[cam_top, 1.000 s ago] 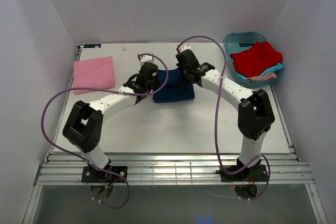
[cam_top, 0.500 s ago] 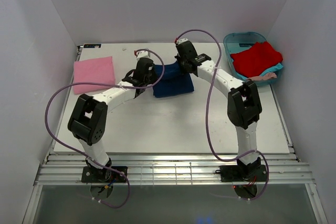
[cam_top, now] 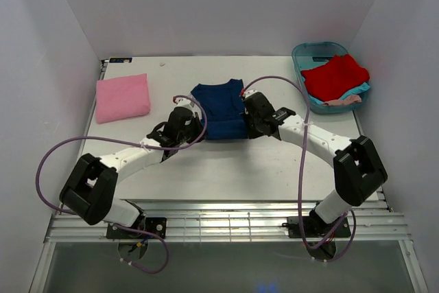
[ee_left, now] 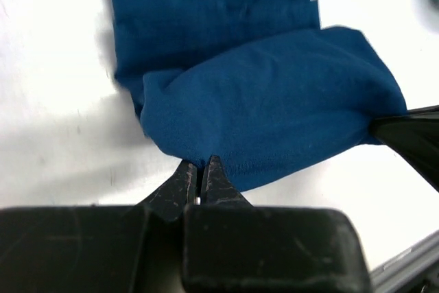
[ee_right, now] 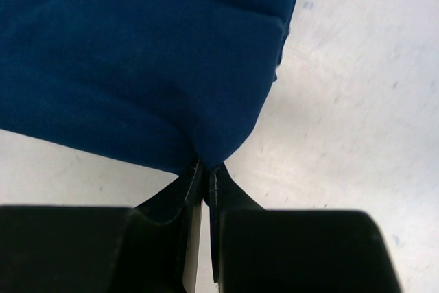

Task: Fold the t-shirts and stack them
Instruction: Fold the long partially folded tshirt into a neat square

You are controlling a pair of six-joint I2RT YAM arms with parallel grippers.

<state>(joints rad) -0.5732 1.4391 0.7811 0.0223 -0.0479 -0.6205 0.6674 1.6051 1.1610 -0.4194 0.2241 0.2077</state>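
Observation:
The navy blue t-shirt (cam_top: 219, 108) lies partly folded mid-table. My left gripper (cam_top: 193, 128) is shut on its near left corner, seen in the left wrist view (ee_left: 201, 162) pinching the navy cloth (ee_left: 267, 114). My right gripper (cam_top: 248, 128) is shut on its near right corner, seen in the right wrist view (ee_right: 204, 166) pinching the navy cloth (ee_right: 137, 66). The shirt's near edge is doubled into a fold between the two grippers. No print shows. The folded pink t-shirt (cam_top: 122, 97) lies at the far left. The red t-shirt (cam_top: 335, 75) and a teal one (cam_top: 360, 90) are in the tub.
The teal plastic tub (cam_top: 309, 53) stands at the back right corner with shirts heaped in it. White walls close in the table on three sides. A metal rail runs along the near edge (cam_top: 219, 221).
Both grippers have pulled back toward the near edge, drawing the navy shirt's held edge with them. The shirt now lies longer front to back, with its far part spread flat.

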